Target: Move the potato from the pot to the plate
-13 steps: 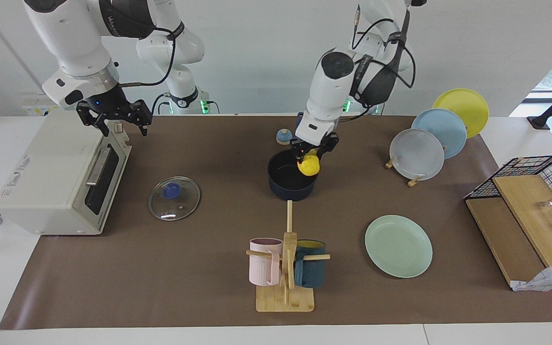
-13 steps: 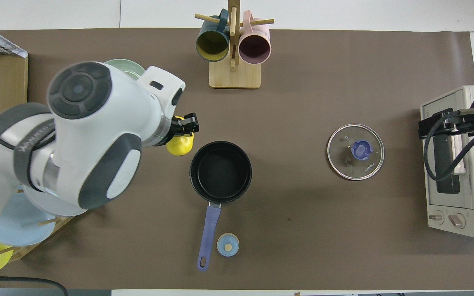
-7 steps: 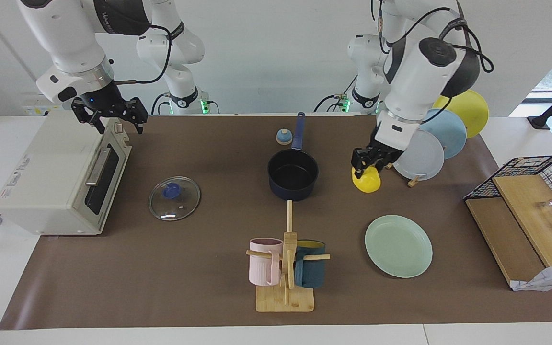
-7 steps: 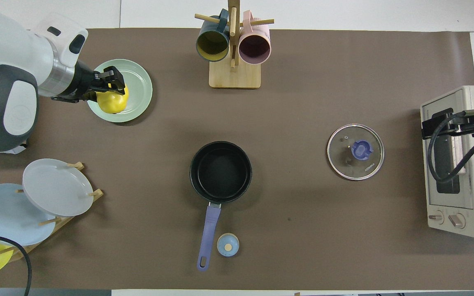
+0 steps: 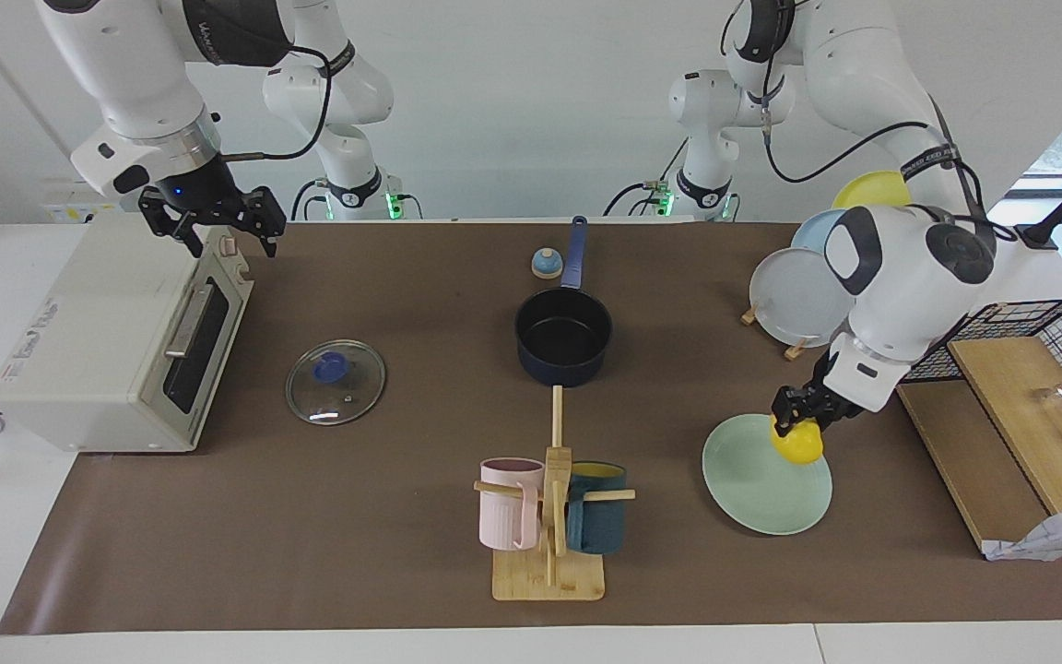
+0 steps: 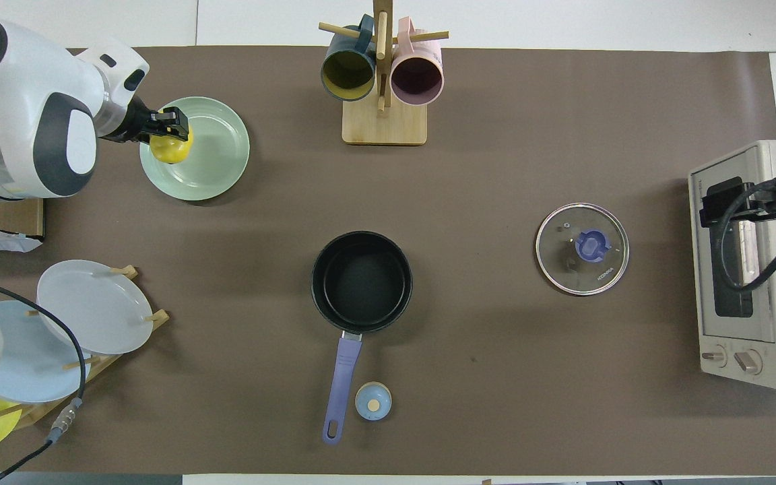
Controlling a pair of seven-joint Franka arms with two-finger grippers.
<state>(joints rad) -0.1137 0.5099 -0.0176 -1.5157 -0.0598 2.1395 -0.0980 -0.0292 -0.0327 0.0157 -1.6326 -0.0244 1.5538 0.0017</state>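
Potato over plate rim — release pending.

The plate (image 5: 767, 474) lies directly under the left gripper (image 5: 795, 432), which pinches the potato (image 5: 796, 444) above the rim toward the left arm's end; you likely lower, then release. The pot (image 5: 563, 337) is empty. The right gripper (image 5: 214, 225) waits spread over the oven (image 5: 116, 337).

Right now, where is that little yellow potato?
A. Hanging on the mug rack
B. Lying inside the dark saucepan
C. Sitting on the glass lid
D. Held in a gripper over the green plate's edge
D: the left gripper is shut on the potato over the rim of the plate; the pot is empty.
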